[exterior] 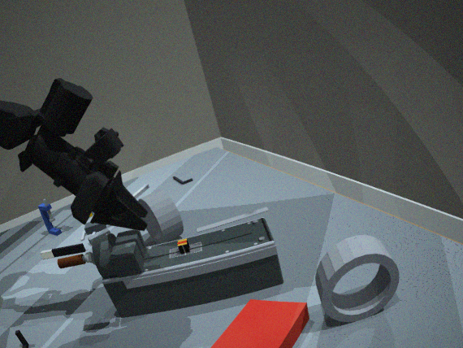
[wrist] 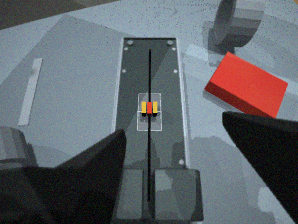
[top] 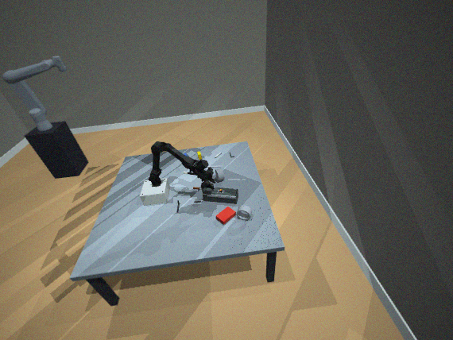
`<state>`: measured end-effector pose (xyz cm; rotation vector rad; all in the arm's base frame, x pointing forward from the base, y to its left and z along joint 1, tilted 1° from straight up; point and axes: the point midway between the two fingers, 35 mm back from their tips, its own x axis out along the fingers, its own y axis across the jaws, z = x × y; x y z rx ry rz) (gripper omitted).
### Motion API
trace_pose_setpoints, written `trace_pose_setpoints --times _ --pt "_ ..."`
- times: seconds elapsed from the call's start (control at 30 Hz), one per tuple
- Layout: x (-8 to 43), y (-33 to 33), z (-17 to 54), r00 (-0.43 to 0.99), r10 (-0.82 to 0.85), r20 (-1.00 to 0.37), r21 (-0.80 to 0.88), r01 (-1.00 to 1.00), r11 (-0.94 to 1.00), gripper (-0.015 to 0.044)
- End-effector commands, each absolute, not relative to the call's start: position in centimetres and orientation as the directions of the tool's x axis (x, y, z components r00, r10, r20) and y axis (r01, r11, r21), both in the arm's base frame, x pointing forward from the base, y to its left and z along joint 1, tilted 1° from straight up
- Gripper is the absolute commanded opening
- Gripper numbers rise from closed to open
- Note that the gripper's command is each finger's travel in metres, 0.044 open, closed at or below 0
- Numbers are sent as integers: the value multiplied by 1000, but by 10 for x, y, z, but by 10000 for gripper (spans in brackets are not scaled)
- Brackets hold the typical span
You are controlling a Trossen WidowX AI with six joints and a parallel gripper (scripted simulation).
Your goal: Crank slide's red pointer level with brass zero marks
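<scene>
Fingers (top: 207, 191) (exterior: 146, 220) wide open, nothing held, above slide machine (top: 227, 200) (exterior: 203, 282) (wrist: 133, 70). Red pointer (exterior: 182, 242) (wrist: 149, 107) ahead of them, looks near level. Brown crank handle (top: 196, 188) (exterior: 71, 261) behind them: likely rigid, smooth, free-turning; if correction needed, you grip mid-length, turn gently.

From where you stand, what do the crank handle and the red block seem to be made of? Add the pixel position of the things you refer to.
The crank handle (top: 196, 188) (exterior: 71, 261): possibly wood or plastic, an even brown with no clear grain. The red block (top: 226, 215) (exterior: 266, 325) (wrist: 248, 86): perhaps painted wood or matte plastic, flat-coloured without glare.
</scene>
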<state>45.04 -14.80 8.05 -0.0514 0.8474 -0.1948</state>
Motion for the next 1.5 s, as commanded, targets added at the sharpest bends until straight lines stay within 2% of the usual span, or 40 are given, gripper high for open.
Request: trace_pose_setpoints --times 0.0,0.33,1.07,1.47 --pt "451 -148 81 646 -195 -738 -127 150 980 256" --pt "451 -148 81 646 -195 -738 -127 150 980 0" --pt "450 -148 80 645 -191 -740 -122 150 981 0" --pt "450 -148 80 645 -191 -740 -122 150 981 315"
